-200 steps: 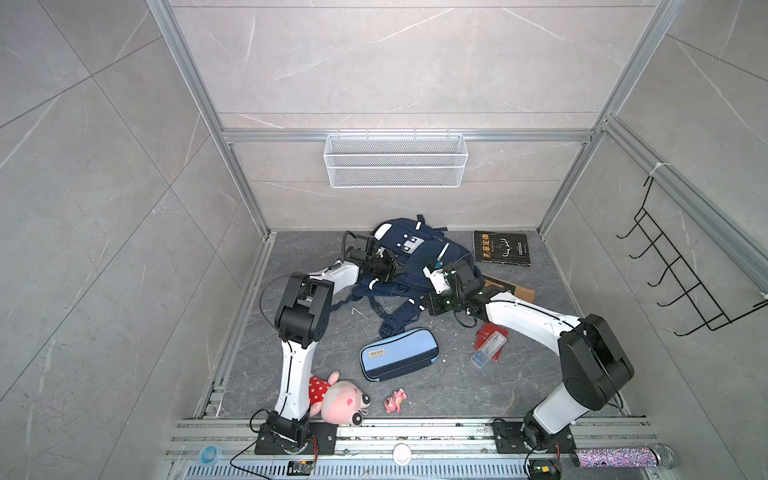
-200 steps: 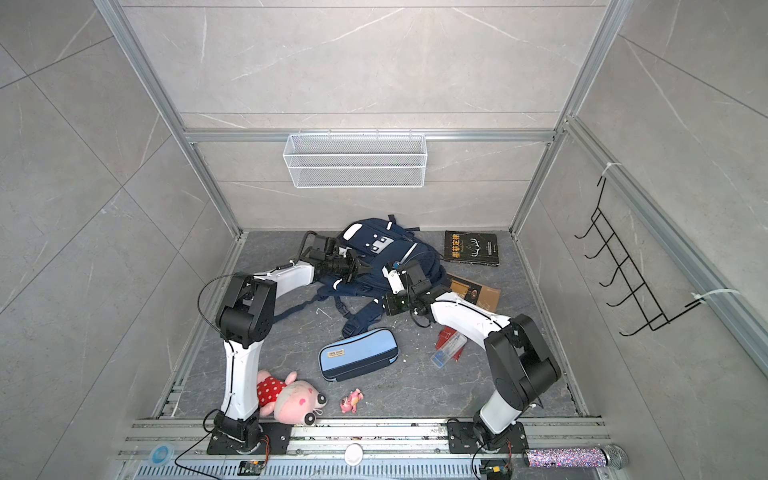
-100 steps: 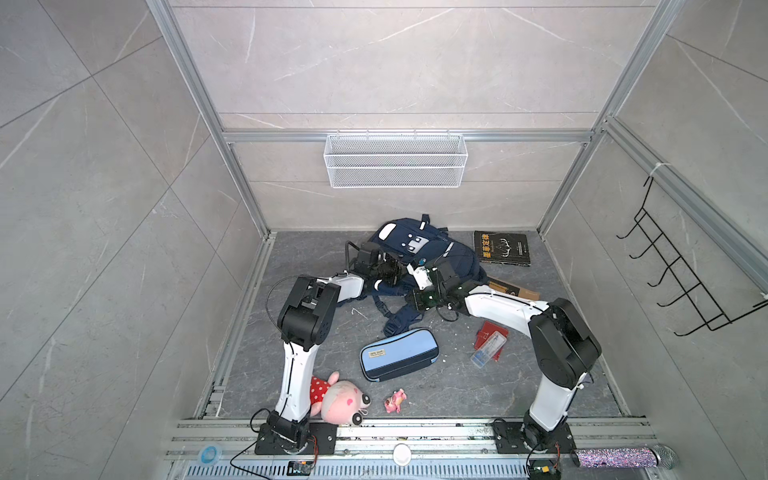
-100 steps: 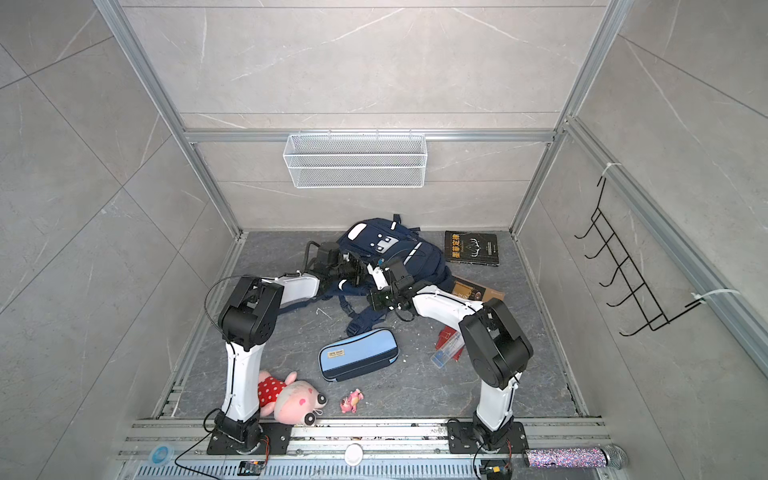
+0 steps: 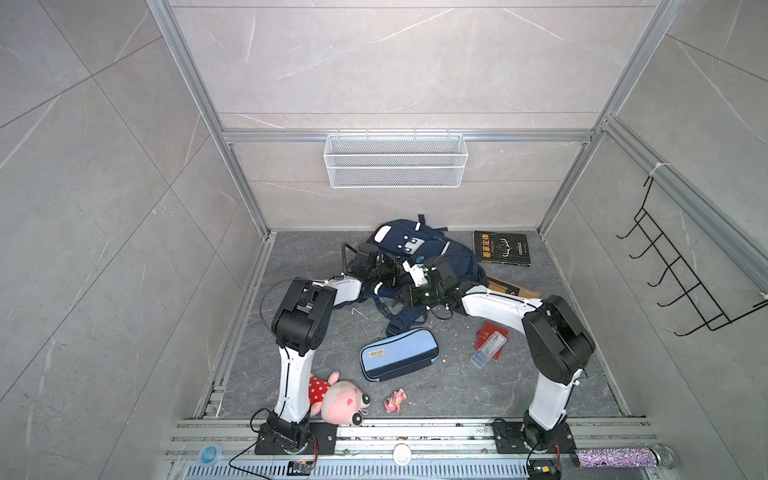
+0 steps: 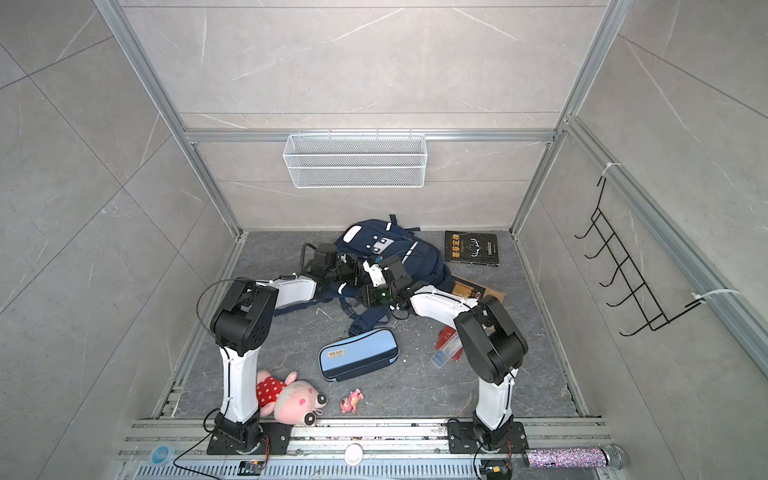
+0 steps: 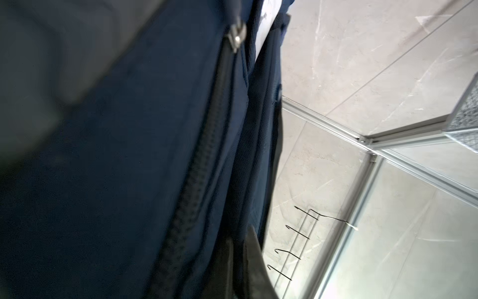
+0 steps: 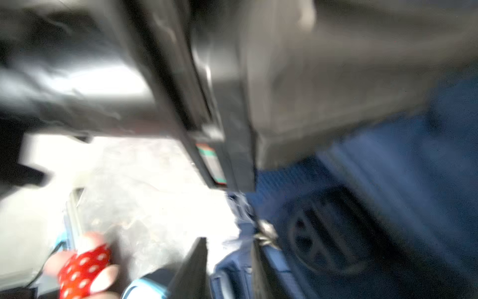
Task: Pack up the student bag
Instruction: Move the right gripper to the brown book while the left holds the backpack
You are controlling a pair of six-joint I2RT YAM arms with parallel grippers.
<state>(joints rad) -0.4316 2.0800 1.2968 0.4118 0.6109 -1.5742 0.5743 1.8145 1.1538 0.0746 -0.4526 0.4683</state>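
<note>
Nearer than the two pincers lie one plush pig (image 5: 338,399), one small pink toy (image 5: 395,401), one pencil case (image 5: 399,353) and one red case (image 5: 490,341). The left gripper (image 5: 395,270) is clamped on the student bag (image 5: 451,253). The right gripper (image 8: 230,248), jaws apart, faces it. To their right lie two books: a brown book (image 5: 510,287), then a black book (image 5: 502,248). A second ago the right gripper was closed and farther right.

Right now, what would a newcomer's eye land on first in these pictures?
The navy student bag at the back of the floor, with the left arm and right arm both meeting at it. Then the pink plush pig in a red spotted dress beside the left arm's base, and the light-blue pencil case mid-floor.
</note>
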